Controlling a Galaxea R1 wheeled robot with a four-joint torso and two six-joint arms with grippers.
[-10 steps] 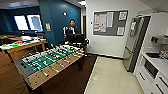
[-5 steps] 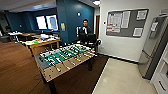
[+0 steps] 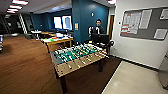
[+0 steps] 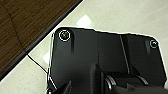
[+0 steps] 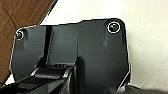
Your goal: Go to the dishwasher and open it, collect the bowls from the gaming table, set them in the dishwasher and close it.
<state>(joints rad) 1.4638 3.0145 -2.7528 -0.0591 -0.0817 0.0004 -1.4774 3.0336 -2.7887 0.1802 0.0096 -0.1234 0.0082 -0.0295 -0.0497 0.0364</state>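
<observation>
The head view looked across an office floor. A foosball table (image 3: 77, 56) with a green pitch and rods stood in the middle, on dark wood flooring (image 3: 22, 70). Its near end was plain brown board; the small figures on the rods were too blurred to tell apart. Behind it stood a person (image 3: 98, 28) in dark clothing, partly hidden by a dark monitor-like shape (image 3: 100, 38). To the left and farther back stood a work table (image 3: 58, 41), long and yellow-edged, with coloured clutter on top. A green patch (image 3: 52, 39) there may have been one of the bowls, but it was too smeared to be sure. A grey notice board (image 3: 143, 23) with pale sheets hung on the white wall to the right, cut off by the frame edge. Pale tiled floor (image 3: 130, 80) met the wood at a dark border. A grey upright surface (image 3: 163, 72) showed at the right edge, mostly cropped; what it belonged to could not be made out.

The left wrist view showed the robot's dark plate above pale tiles (image 4: 125, 17) and a strip of wood floor (image 4: 27, 22). Whether the left jaws were released or clenched could not be told.

The right wrist view showed the same plate over pale floor (image 5: 142, 22) and a corner of wood (image 5: 25, 11). The right jaws' state could not be told either.
</observation>
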